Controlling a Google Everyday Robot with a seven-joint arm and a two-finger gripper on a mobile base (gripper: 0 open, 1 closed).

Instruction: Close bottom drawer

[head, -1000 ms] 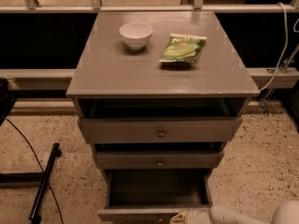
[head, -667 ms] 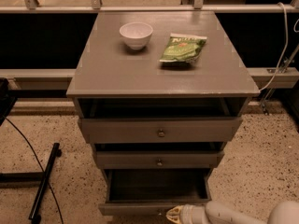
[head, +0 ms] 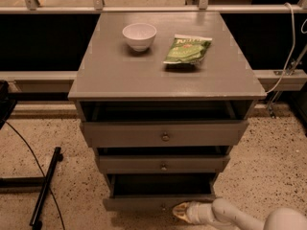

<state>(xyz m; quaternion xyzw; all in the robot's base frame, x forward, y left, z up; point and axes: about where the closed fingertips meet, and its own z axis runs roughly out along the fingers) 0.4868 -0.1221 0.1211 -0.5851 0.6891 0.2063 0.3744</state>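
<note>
Bottom drawer (head: 144, 203) lowest in the stack, part open; pincer (head: 183, 211) at its front, right of centre, shut. Off-centre push may skew and jam it. Tabletop (head: 115, 80): white bowl (head: 139, 35), green snack bag (head: 187, 49). Speckled floor (head: 268, 152), black stand (head: 45, 188) left, white cable (head: 290, 37) right

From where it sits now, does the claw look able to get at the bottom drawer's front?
Probably yes. The claw is low beside the front panel of the open bottom drawer, just right of its middle, and nothing shows between them.
</note>
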